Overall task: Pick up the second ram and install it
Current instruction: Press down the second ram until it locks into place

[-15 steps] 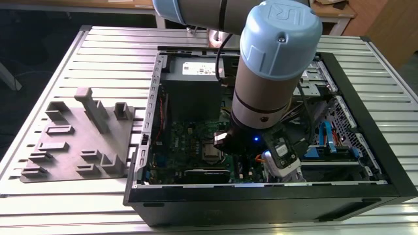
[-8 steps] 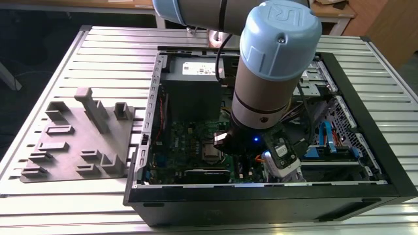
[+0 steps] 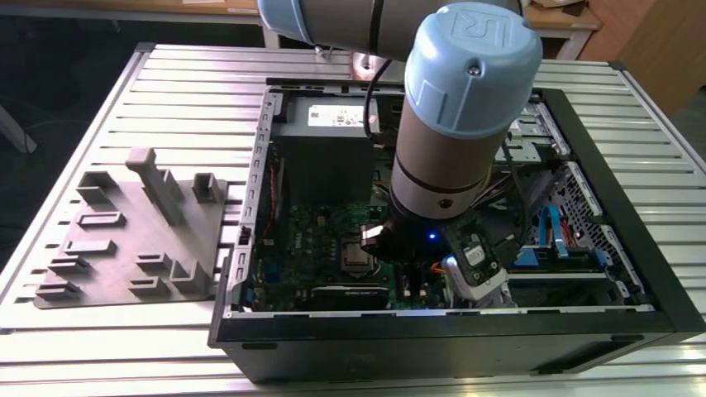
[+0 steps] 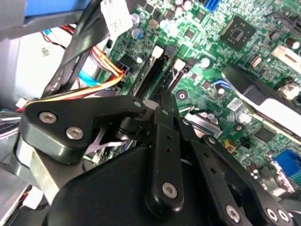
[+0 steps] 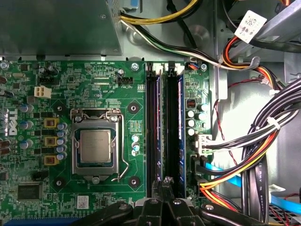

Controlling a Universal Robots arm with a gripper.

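Two long dark blue-black ram sticks stand side by side in the motherboard's (image 5: 94,84) slots, one (image 5: 157,136) nearer the processor socket and one (image 5: 180,136) nearer the cables. Which of them is the second ram I cannot tell. My gripper (image 5: 164,181) is shut, its black fingertips pressed together over the near end of the two slots, between the sticks. Nothing shows between the fingers. In the second wrist view the gripper (image 4: 158,101) points down at the end of the black slots (image 4: 149,77). In the exterior view the gripper (image 3: 406,269) is low inside the open computer case (image 3: 464,327).
A grey moulded fixture block (image 3: 132,240) lies on the slatted table at the exterior view's left. The power supply (image 3: 322,153) fills the case's far left corner. Bundles of coloured cables (image 5: 263,150) run close beside the slots. The processor socket (image 5: 96,148) sits on the other side.
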